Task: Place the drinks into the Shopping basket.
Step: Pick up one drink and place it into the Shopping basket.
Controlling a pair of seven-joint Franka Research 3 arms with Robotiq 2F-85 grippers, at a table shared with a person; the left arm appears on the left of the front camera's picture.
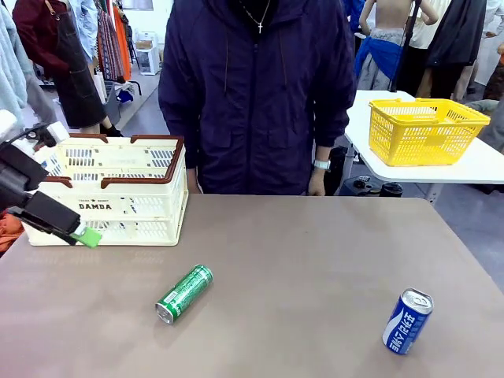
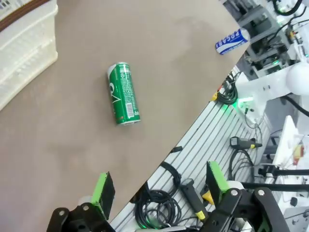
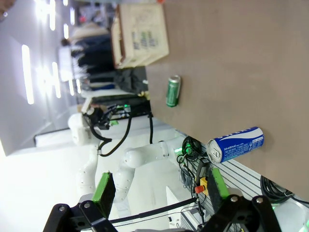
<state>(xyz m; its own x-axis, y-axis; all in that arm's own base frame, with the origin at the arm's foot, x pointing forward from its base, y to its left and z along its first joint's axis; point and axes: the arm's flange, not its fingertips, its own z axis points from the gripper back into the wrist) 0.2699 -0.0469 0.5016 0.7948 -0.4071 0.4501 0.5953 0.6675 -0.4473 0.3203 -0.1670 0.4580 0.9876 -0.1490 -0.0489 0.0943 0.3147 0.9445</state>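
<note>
Left pincer (image 2: pixel 159 186): released, jaws spread wide, nothing between the green pads. In the front view it hangs at 9 o'clock, well above the surface (image 1: pixel 299 252) and just in front of the Shopping basket (image 1: pixel 118 193).

Right pincer (image 3: pixel 161 186): also released and empty, held off the near edge of the surface.

Both drinks are on the surface, the green can on its side and the blue can upright. The green can (image 1: pixel 184 294) is at 9 o'clock from the surface's middle, with one silver end toward the near edge. The blue can (image 1: pixel 407 320) is at 4 o'clock, close to the near right corner. The two are well apart from each other and from the basket.

The basket stands upright at 10 o'clock with its top open. Its inside cannot be made out, so whether a can already lies in it is unknown.

A person (image 1: pixel 260 94) stands at 12 o'clock with hands low at the far edge, touching nothing.

Judgement: this is the approach ahead of a pick, with no can grasped yet. The green can is the closer target for the left arm. The next move calls for bringing the jaws down across the can's round body, not along its length. It should close gently, since a can lying on its side may roll. The can then has to clear the brown rim before release.
</note>
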